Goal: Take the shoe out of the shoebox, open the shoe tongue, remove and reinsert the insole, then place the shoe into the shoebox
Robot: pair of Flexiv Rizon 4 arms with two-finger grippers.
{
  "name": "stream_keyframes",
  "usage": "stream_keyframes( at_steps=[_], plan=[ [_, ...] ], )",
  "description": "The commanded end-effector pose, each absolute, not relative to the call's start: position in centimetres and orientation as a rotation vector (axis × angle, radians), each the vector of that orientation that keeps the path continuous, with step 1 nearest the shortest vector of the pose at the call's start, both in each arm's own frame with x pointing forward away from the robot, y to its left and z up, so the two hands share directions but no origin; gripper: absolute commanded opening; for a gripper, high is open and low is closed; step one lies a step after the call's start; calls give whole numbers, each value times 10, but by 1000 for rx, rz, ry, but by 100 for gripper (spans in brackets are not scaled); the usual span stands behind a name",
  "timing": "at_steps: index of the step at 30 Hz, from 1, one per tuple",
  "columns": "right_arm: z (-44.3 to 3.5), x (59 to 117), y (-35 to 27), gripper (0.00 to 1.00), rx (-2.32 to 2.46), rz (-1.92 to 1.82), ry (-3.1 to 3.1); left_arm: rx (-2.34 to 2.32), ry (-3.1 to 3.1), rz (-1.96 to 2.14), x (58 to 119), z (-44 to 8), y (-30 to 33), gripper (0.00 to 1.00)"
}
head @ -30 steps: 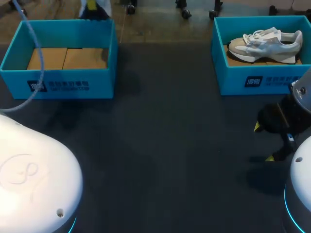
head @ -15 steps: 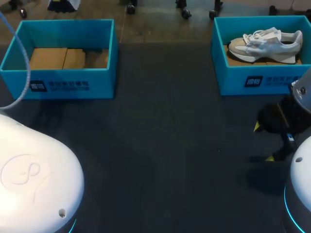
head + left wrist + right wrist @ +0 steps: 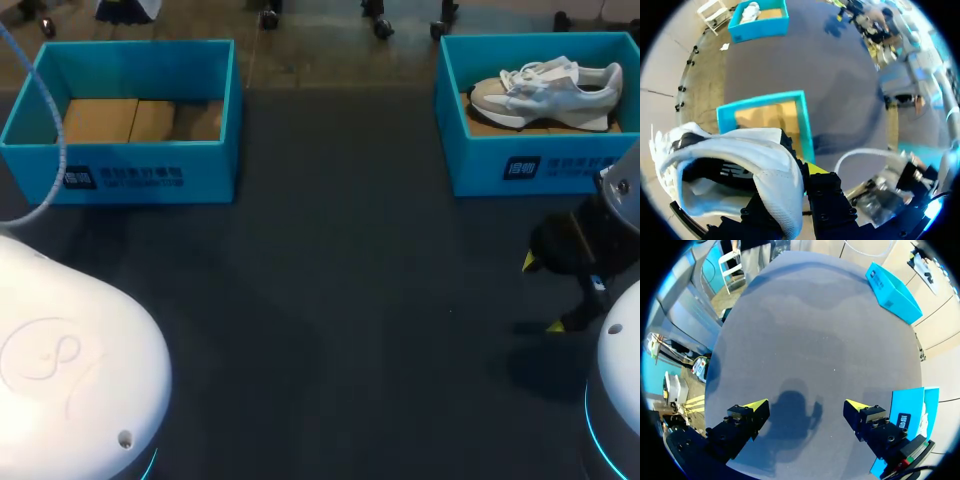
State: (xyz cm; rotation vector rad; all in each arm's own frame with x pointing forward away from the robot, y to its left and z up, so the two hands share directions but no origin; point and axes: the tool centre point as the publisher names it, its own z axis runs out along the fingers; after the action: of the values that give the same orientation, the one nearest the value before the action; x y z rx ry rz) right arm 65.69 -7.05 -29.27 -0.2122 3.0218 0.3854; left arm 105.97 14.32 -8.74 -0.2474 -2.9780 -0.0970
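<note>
Left wrist view has the shoe, a white trainer, up in the air in the left gripper. Its collar hangs down between the two black fingers, which press on it from either side, and one yellow tip shows just past the fabric. The shoe's opening faces the camera, dark inside. Beyond it sits the left box, teal, with only brown cardboard on its floor. Far across the tabletop stands the right box, with something white in it.

Head view makes that white thing out as the other shoe, resting on its sole with its toe toward the left box. The two boxes stand well apart along the far edge of the dark tabletop. The left arm fills the near left corner with its white body. The right arm comes in at the near right. The right gripper hangs low over bare tabletop, just in front of the right box.

Right wrist view shows that gripper's fingers spread wide with nothing between them. Its shadow lies on the dark surface underneath, and the right box is just beside one finger.
</note>
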Motion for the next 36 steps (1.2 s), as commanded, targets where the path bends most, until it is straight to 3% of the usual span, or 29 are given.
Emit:
stream_keyframes(
  at_steps=[1, 9, 15, 29, 36],
  plan=[
    [-293, 656, -71, 100, -212, 383, 3019, -248, -3005, -108, 1065, -102, 179, 0],
    [-293, 656, -71, 100, -212, 383, 3019, -339, -3015, -72, 1067, -112, 225, 0],
    [-293, 656, -71, 100, -212, 383, 3019, -1197, -2748, -171, 1046, -122, 263, 0],
    [-293, 656, -71, 100, -212, 383, 3019, -1267, -2713, -129, 1050, -120, 261, 0],
    [-293, 656, -71, 100, -212, 383, 3019, -1793, -2425, -512, 1079, -126, 294, 0]
  ],
)
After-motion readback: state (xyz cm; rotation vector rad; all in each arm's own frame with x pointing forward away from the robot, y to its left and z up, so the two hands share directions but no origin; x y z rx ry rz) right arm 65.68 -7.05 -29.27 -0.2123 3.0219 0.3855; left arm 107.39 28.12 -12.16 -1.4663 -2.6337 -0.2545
